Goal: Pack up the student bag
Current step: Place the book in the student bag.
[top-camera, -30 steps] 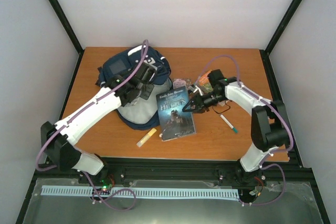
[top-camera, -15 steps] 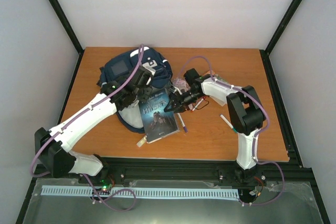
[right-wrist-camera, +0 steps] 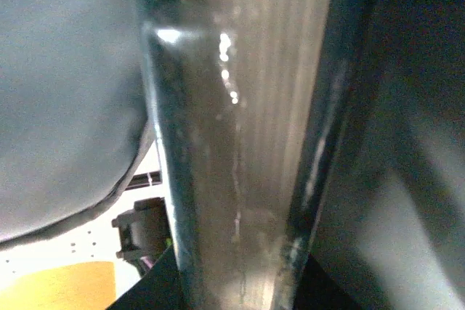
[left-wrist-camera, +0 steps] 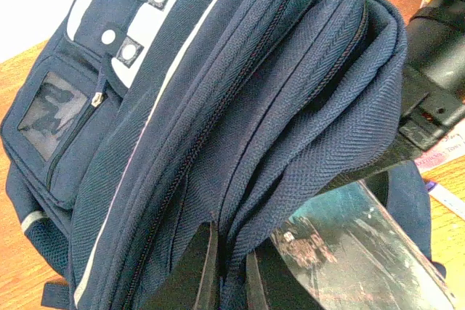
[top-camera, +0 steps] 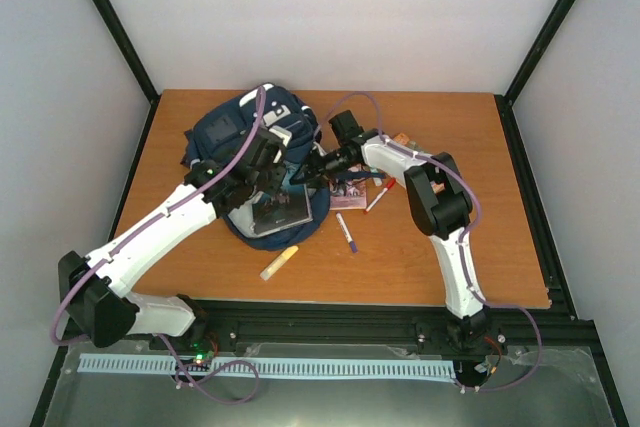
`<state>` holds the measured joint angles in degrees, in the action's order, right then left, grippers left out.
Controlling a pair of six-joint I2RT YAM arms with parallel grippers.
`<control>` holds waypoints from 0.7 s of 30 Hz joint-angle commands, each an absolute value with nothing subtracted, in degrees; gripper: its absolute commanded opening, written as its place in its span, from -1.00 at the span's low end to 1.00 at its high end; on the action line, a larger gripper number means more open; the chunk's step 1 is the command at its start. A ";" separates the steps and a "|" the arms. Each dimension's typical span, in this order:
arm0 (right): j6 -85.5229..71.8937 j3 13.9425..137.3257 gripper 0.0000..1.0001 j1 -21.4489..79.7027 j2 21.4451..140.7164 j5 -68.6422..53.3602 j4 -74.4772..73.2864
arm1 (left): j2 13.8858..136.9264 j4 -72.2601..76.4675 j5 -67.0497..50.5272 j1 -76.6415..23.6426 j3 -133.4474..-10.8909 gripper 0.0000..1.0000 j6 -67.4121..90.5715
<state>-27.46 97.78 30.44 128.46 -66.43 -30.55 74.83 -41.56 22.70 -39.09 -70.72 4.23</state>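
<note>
The student bag (top-camera: 240, 127) lay on the far left part of the table (top-camera: 470, 247), its front with the white patches turned up. The left gripper (top-camera: 270, 157) was at the bag's open edge. In the left wrist view its 2 fingers (left-wrist-camera: 202, 275) were pressed together on a fold of the navy fabric, and only their tips were seen at the bottom of the picture.

The right gripper (top-camera: 306, 171) reached in from the right and was closed on the right edge of a book (top-camera: 272, 212) with a dark cover. The book lay tilted with its upper part under the bag's flap (how deep it went I could not tell, because the fabric and both arms covered it).

In the right wrist view almost everything was blurred: the book's edge filled the middle, a grey cloth (right-wrist-camera: 58, 92) was at the left, and the fingers themselves were hardly seen.

On the table near the bag lay a yellow marker (top-camera: 279, 262), a purple pen (top-camera: 346, 232), a red pen (top-camera: 378, 195) and a small packet (top-camera: 352, 185). The packet was partly hidden by the right arm, and its print was too small to read.
</note>
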 commanded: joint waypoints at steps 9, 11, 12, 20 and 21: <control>-19.99 98.34 -0.09 30.94 126.90 -56.63 -33.11 | 69.44 -34.17 25.85 -39.26 -69.79 -0.98 3.18; -16.92 96.66 0.06 30.98 123.22 -52.87 -33.70 | 68.74 -33.82 26.33 -39.29 -69.33 -0.98 3.16; -15.58 95.46 0.12 30.99 121.63 -51.00 -33.89 | 68.47 -33.63 26.47 -39.29 -69.20 -0.98 3.16; -8.78 81.97 0.25 31.37 106.37 -39.88 -30.51 | 66.53 -31.86 27.77 -39.24 -67.28 -0.98 3.05; -7.67 80.45 0.24 31.76 104.57 -38.74 -30.04 | 66.38 -31.81 27.92 -39.28 -67.24 -0.98 3.19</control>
